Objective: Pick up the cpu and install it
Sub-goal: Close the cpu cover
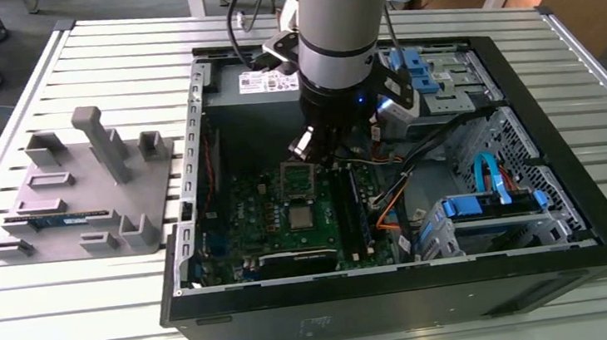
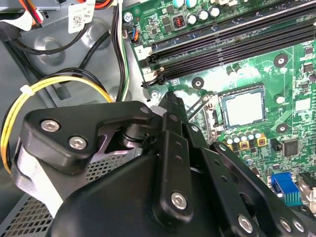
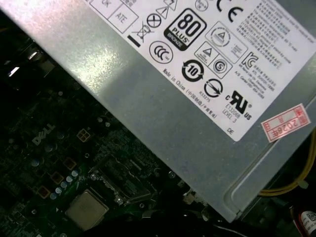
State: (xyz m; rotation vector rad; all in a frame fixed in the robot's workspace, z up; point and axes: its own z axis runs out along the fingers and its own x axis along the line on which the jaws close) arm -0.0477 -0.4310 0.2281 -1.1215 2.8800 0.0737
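The cpu [image 1: 301, 215] lies flat in its socket on the green motherboard [image 1: 275, 223], silvery top up, inside the open computer case [image 1: 405, 294]. Both wrist views show the cpu [image 2: 245, 107] [image 3: 86, 209] seated in the socket. The hinged socket frame [image 1: 298, 179] stands swung open just beyond it. My gripper [image 1: 319, 153] hangs over that frame, a little above the board and just short of the cpu. In the second wrist view the gripper [image 2: 170, 98] and its black linkages cover the near part of the board.
A grey holder [image 1: 83, 199] with a memory stick [image 1: 58, 219] sits on the slatted table at the exterior view's left. The power supply [image 3: 197, 74] stands close to the gripper. Yellow cables [image 2: 49, 84], black memory slots [image 2: 237, 39] and blue drive cages [image 1: 485, 202] crowd the case.
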